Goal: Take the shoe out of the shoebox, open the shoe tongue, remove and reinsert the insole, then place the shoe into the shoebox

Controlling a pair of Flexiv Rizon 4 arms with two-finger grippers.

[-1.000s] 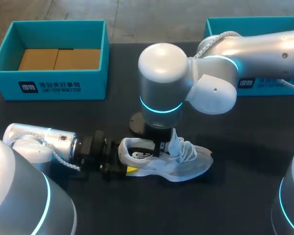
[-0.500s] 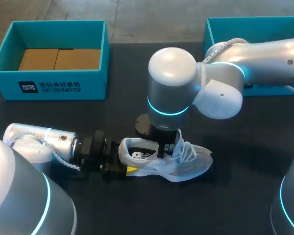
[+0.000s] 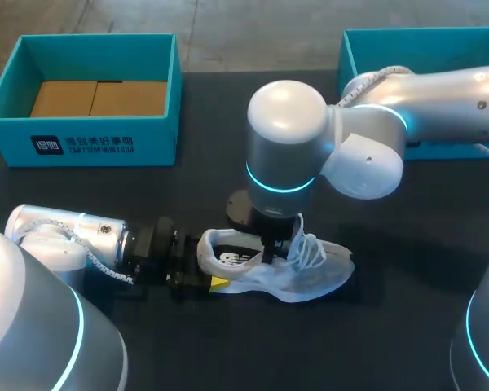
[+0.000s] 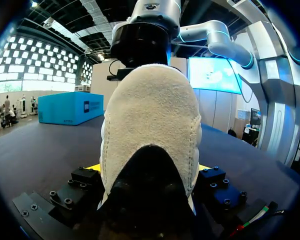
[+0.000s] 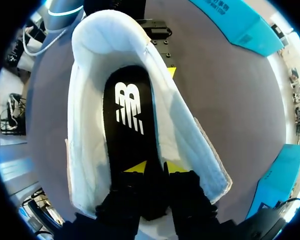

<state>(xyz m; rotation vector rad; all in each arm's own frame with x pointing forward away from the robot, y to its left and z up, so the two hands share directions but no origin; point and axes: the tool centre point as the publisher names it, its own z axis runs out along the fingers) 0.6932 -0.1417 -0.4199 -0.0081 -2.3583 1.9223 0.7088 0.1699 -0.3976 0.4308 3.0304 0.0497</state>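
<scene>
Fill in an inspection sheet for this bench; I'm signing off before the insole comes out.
Surface: dark table, shoe resting on it.
Job's things: shoe out of the shoebox; insole inside the shoe; cardboard in the shoebox; second teal box far right.
Clutter: nothing seen.
Grippers: left gripper shut on the shoe at its heel; right gripper in the shoe's opening, shut on the insole.
Cables: white cables on both arms, none loose.
Surroundings: people, equipment and a large screen beyond the table.

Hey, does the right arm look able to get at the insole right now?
Probably yes: the right claw sits down in the shoe's opening, seemingly pinching the black insole, with nothing blocking it, while the left claw steadies the heel.
</scene>
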